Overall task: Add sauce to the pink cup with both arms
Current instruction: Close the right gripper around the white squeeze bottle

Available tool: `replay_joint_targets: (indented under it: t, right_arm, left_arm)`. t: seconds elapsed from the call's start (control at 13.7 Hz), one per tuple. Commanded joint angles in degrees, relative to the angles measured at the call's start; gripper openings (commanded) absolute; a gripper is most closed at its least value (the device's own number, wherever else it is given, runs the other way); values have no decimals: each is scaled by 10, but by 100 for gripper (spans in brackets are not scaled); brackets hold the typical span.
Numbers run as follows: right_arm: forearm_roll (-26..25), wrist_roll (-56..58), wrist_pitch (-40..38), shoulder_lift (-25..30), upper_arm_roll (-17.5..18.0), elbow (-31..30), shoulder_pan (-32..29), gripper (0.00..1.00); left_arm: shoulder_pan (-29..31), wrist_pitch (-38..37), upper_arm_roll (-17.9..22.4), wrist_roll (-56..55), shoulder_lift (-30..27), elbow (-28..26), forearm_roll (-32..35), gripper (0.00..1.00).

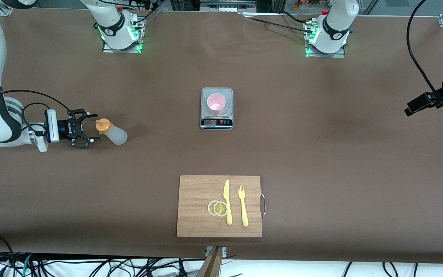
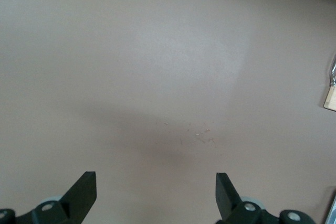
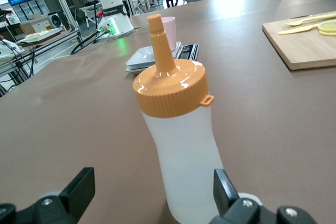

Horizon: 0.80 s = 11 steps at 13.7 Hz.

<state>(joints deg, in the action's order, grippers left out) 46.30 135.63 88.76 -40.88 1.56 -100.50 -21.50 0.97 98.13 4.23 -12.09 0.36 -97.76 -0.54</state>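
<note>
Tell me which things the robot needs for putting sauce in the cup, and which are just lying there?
Needed:
- sauce bottle, standing just ahead of the open right gripper
- pink cup on the scale
- open left gripper, over bare table

Just lying there:
- cutting board
- knife
- fork
- lemon slices

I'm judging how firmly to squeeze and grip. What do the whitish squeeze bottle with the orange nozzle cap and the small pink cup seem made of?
Whitish squeeze bottle: apparently soft translucent plastic, frosted matte walls; its orange nozzle cap looks like harder ribbed plastic. Small pink cup: likely thin smooth plastic, light glowing through its wall.
</note>
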Motion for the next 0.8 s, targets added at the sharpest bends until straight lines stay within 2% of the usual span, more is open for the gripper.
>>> replay_joint_targets:
  t: [0.0,0.15,0.73]
  right_arm:
    - [34,19,6,1,5,-13,5,100]
    - [50,20,10,-1,5,-13,12,100]
    - [78,33,27,-12,5,-24,38,100]
  left_arm:
    - [-11,-23,5,1,-4,10,-17,100]
    - [-11,-23,-17,-1,-4,11,-16,100]
    - [-12,-46,-19,-36,6,30,-9,100]
